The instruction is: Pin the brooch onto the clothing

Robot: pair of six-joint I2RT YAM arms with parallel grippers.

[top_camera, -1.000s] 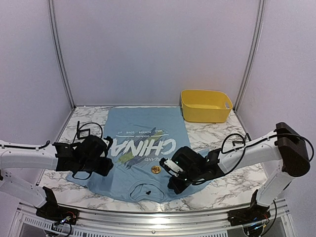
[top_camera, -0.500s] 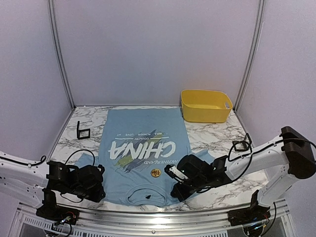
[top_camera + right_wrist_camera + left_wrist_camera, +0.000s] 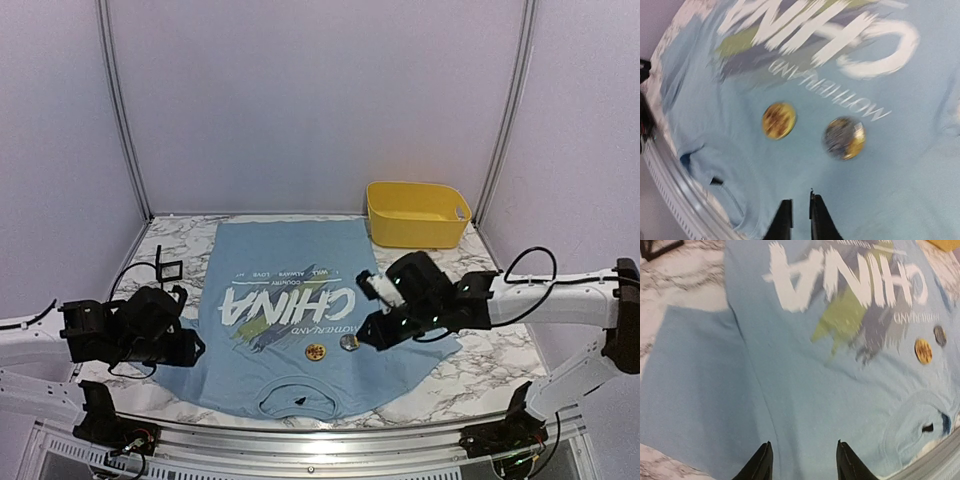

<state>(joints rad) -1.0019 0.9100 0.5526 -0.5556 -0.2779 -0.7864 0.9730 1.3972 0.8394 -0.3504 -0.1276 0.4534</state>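
My L gripper (image 3: 804, 452): released, empty, over shirt (image 3: 790, 390); sleeve edge to its left, open cloth ahead. My R gripper (image 3: 800, 205): clenched, empty. Brooch (image 3: 844, 137) lies on shirt just ahead-right of R tips; gold disc (image 3: 779, 120) ahead-left. Collar and rail (image 3: 670, 170) to left.

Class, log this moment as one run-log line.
left gripper: open, empty | right gripper: nearly shut, empty | T-shirt: flat | gold brooch, darker brooch: on chest

Top cam: I look down from high behind over the whole table (image 3: 430, 385). Both wrist cams hang close over the shirt (image 3: 300, 240), angled down; all three share the gold brooch (image 3: 315, 349).
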